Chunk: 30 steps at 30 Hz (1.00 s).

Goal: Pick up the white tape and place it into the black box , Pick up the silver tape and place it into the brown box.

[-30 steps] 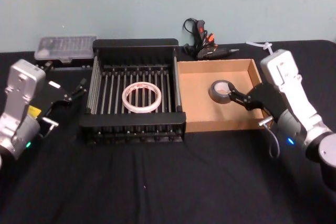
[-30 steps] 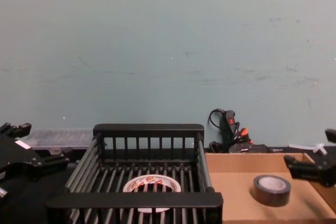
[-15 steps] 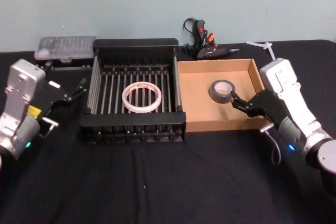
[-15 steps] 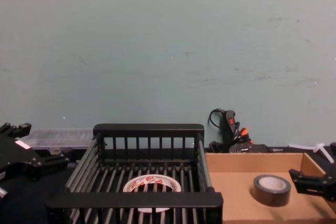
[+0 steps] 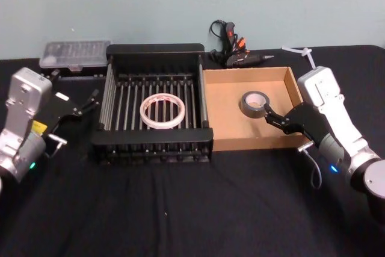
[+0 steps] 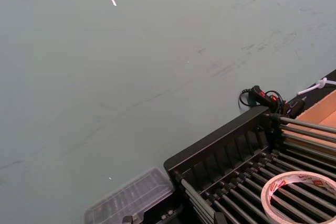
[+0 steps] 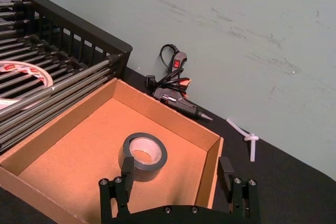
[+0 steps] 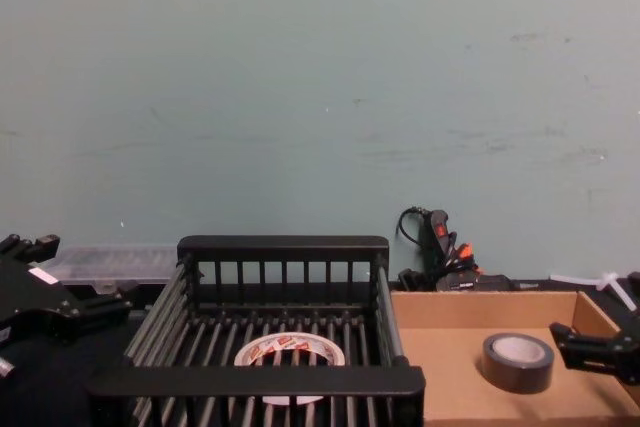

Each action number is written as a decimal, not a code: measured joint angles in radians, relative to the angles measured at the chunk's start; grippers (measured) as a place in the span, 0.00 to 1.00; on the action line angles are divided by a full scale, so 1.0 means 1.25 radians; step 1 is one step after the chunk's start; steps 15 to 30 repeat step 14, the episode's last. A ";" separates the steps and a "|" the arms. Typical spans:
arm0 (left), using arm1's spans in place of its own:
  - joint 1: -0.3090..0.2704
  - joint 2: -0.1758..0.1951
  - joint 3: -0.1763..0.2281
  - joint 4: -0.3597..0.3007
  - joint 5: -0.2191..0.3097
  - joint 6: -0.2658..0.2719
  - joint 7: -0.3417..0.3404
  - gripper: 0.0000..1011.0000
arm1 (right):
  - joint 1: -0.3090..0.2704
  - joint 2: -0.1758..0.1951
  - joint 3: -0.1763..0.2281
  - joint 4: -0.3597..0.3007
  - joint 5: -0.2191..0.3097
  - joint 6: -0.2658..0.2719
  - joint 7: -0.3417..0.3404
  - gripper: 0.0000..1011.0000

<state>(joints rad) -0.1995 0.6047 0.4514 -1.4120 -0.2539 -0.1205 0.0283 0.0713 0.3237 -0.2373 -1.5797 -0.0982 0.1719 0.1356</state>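
Head view, right gripper [image 5: 276, 118] spread empty, now lower beside silver tape [image 5: 253, 104], brown box [image 5: 228, 138].

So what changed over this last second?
The right gripper, fingers open and empty, pulled back and dropped lower beside the silver tape, which lies in the brown box. The white tape in the black box and the left gripper stayed put.

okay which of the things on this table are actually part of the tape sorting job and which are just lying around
Part of the job:
white tape, lying in the black box
silver tape, lying in the brown box
right gripper, jaws open beside the silver tape
left gripper, beside the black box

Just lying about:
glue gun
clear plastic case
white plastic piece
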 joint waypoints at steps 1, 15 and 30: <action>0.000 0.000 0.000 0.000 0.000 0.000 0.000 0.99 | 0.000 0.000 0.000 0.000 0.000 0.000 0.000 0.99; 0.000 0.000 0.000 0.000 0.000 0.000 0.000 0.99 | 0.000 0.001 0.000 -0.001 0.001 0.000 0.000 0.99; 0.000 0.000 0.000 0.000 0.000 0.000 0.000 0.99 | 0.000 0.001 0.000 -0.001 0.001 0.000 0.000 0.99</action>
